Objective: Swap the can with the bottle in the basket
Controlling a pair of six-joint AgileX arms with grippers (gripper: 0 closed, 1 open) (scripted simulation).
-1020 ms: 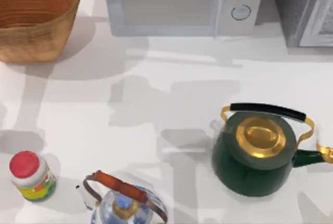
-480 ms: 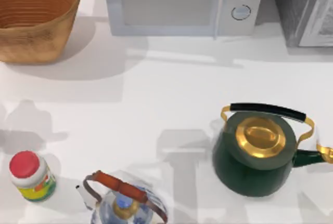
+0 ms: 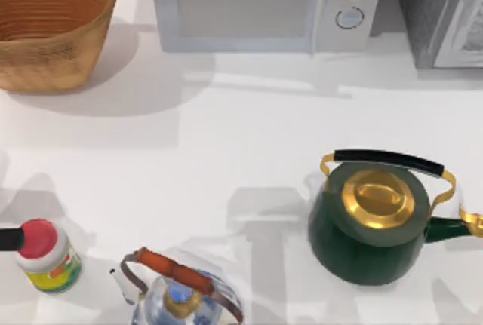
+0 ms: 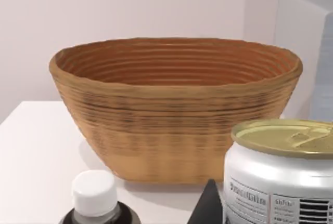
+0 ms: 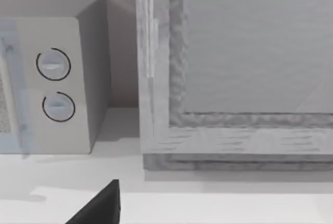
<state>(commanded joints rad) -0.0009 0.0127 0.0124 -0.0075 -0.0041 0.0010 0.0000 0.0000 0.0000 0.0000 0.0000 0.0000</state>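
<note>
Left wrist view: left tool (image 4: 218, 209) appears clamped on the can (image 4: 283, 172), with the basket (image 4: 171, 115) empty just ahead of it. Suggest setting the can down upright on bare desk (image 3: 226, 159), apart from the bottle (image 3: 45, 256) close beside the tool. The desk is white and smooth. Right tool (image 5: 99, 206) is idle facing the grey cabinet; grip cannot tell.
</note>
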